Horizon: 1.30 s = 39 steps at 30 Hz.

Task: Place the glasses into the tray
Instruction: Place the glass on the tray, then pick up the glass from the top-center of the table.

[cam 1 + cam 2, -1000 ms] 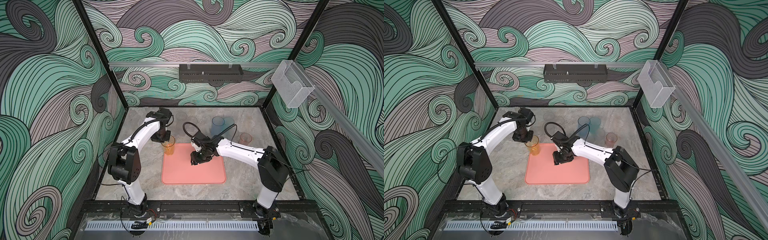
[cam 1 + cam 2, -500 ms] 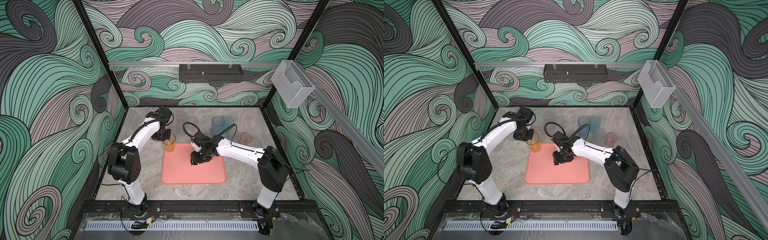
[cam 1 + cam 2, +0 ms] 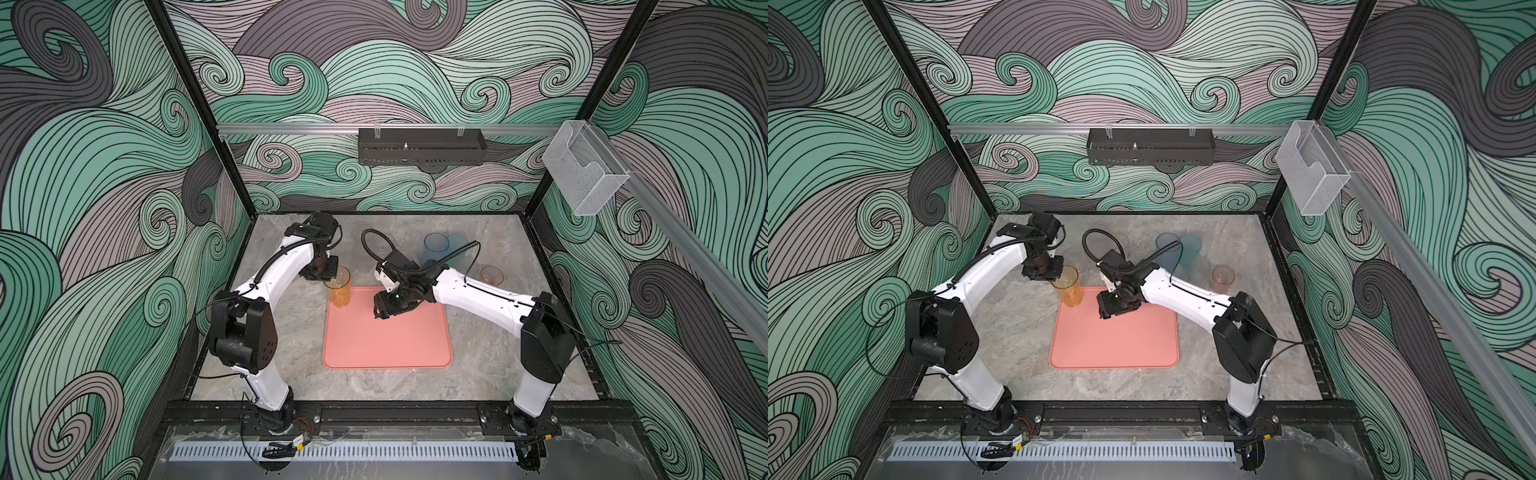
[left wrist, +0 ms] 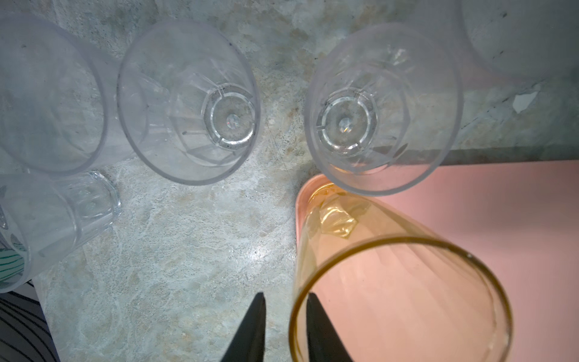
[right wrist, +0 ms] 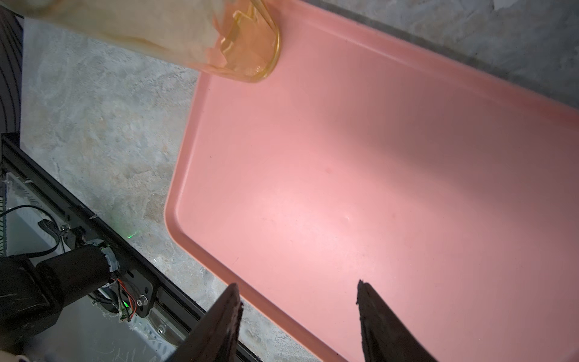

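A tall amber glass (image 3: 338, 289) (image 3: 1069, 286) stands upright in the far-left corner of the salmon-pink tray (image 3: 390, 345) (image 3: 1117, 345). My left gripper (image 4: 285, 301) straddles the rim of this amber glass (image 4: 391, 282), one finger inside and one outside. It is open, with a gap beside the rim. My right gripper (image 5: 297, 291) (image 3: 380, 311) hangs open and empty over the tray (image 5: 376, 156). Blue-violet (image 3: 434, 247), teal (image 3: 457, 245) and reddish (image 3: 491, 274) glasses stand on the table behind the tray. Clear glasses (image 4: 188, 100) (image 4: 382, 106) stand beyond the tray's far-left corner.
More clear glasses (image 4: 47, 94) crowd the table to the far left of the tray. A black wall basket (image 3: 419, 145) hangs on the back wall. A white wire-mesh basket (image 3: 582, 174) hangs on the right rail. The right arm's cable loops above the tray's far edge.
My left gripper's jaws have spread apart around the amber glass's rim, letting it go. The glass stays in the tray corner. Both arms have hardly moved.
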{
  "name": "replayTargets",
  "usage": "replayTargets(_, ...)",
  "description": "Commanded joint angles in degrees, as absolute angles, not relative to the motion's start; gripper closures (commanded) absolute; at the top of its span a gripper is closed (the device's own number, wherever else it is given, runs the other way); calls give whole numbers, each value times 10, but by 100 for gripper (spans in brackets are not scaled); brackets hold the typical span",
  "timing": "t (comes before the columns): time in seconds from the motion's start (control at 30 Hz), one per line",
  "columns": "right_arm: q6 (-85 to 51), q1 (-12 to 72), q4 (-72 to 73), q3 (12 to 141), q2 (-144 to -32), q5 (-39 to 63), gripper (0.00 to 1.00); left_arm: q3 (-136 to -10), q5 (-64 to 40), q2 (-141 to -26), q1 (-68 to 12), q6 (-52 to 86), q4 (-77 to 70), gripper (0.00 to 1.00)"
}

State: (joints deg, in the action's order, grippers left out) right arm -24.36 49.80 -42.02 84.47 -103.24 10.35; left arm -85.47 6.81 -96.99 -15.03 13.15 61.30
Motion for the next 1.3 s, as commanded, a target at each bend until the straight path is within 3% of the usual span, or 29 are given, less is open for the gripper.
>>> replayTargets(0.0, -217, 481, -457, 867, -1014, 74, 38, -873, 54, -934, -140, 134, 632, 72)
replayTargets(0.23, -201, 408, -477, 904, -960, 23, 38, -867, 54, -865, -137, 114, 594, 71)
replayTargets(0.33, -202, 354, -515, 940, -959, 10, 39, -828, 10, -822, -140, 119, 515, 69)
replayTargets(0.43, -209, 301, -517, 949, -959, 1, 42, -752, -67, -766, -165, 138, 383, 57)
replayTargets(0.53, -211, 266, -526, 979, -978, -17, 42, -701, -91, -734, -199, 143, 307, 54)
replayTargets(1.03, -210, 199, -553, 1092, -1123, -54, 44, -679, -94, -766, -214, 105, 288, 53)
replayTargets(1.27, -198, 198, -558, 1119, -1165, -82, 52, -671, -67, -770, -214, 91, 286, 53)
